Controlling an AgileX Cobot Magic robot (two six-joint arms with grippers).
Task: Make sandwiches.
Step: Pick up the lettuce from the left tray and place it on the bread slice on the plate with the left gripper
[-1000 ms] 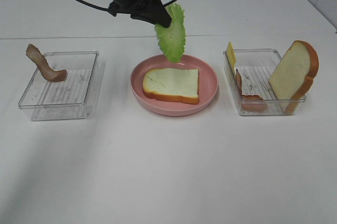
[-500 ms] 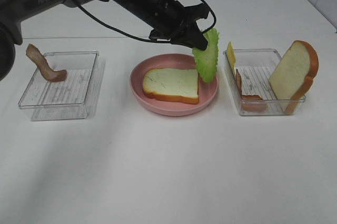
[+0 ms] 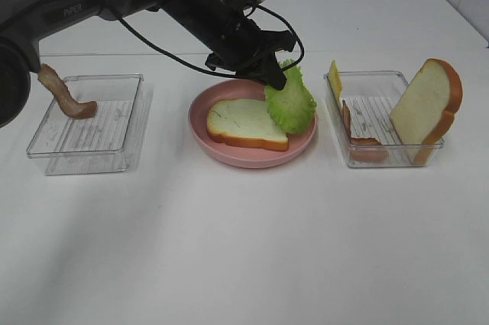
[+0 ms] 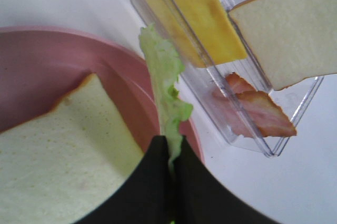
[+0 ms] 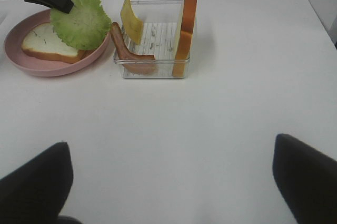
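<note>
My left gripper (image 3: 273, 77) is shut on a green ruffled lettuce leaf (image 3: 292, 103) and holds it at the right side of the pink plate (image 3: 252, 160). The leaf's lower edge touches the plate and the right end of a white bread slice (image 3: 248, 122) lying there. In the left wrist view the lettuce (image 4: 163, 81) hangs edge-on from the shut fingertips (image 4: 158, 153) beside the bread (image 4: 63, 155). My right gripper (image 5: 168, 192) is open and empty above bare table, well in front of the right tray (image 5: 152, 68). It is out of the exterior view.
The right clear tray (image 3: 382, 158) holds a yellow cheese slice (image 3: 335, 80), a bacon strip (image 3: 359, 141) and an upright bread slice (image 3: 428, 107). The left clear tray (image 3: 84, 158) holds a bacon strip (image 3: 65, 95) leaning over its rim.
My left gripper carried the lettuce from above the plate's far side to the right and down. The leaf now rests against the plate and bread.
</note>
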